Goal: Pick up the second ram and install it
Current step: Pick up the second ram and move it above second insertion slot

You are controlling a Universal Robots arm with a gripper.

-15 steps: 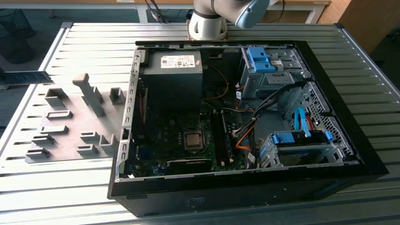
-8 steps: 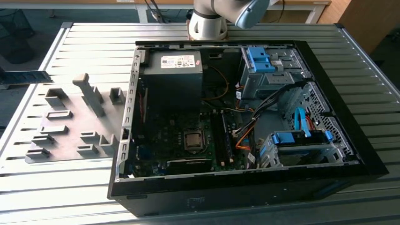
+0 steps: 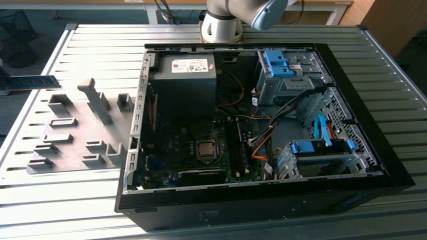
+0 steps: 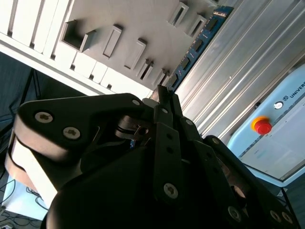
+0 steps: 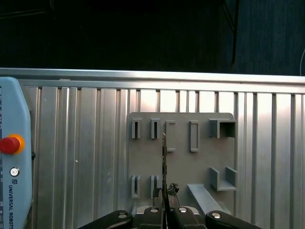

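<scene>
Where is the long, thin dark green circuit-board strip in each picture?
Exterior view: the dark green circuit-board strip, at the exterior view's far left, apart from the grey plastic holder plate.
Second wrist view: slanting away from the gripper, beside the plate.
First wrist view: edge-on in the gripper, before the plate.
Landmark: that plate.

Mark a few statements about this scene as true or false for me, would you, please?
1. The pincer is shut on the ram stick. True.
2. The ram stick is seated inside the computer case. False: the pincer holds it out over the table, on the exterior view's left of the case.
3. The computer case lies open on its side. True.
4. The red button sits on the grey holder plate. False: it is on a pale pendant beside the plate.
</scene>
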